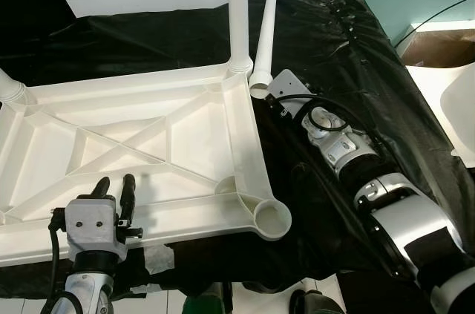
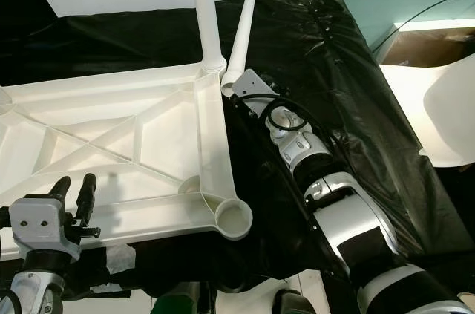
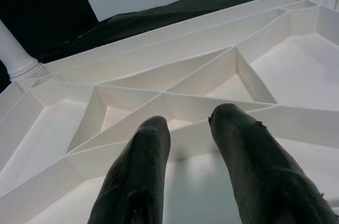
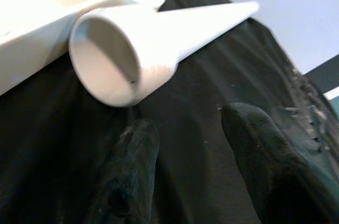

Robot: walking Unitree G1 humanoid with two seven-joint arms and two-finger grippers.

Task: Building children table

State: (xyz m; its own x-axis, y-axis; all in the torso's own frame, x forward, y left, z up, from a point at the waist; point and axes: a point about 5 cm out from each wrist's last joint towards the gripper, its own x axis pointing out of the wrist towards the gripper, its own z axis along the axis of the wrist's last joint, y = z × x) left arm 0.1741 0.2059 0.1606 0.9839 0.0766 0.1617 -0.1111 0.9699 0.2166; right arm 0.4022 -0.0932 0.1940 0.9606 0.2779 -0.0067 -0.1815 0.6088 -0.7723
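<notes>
Your left gripper hovers, fingers spread, over the tabletop, likely to steady it. Right gripper, also spread, sits just short of the loose leg — the empty socket awaits it.

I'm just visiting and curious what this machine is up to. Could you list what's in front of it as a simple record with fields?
Surface: black sheet
Main piece: white tabletop lying upside down, ribs showing
Fitted legs: two upright at the far left and far right corners
Loose leg: lying on the sheet beside the far right corner
Empty socket: near right corner
Left gripper: open, over the tabletop's near edge
Right gripper: open, close to the loose leg's wide end
</notes>
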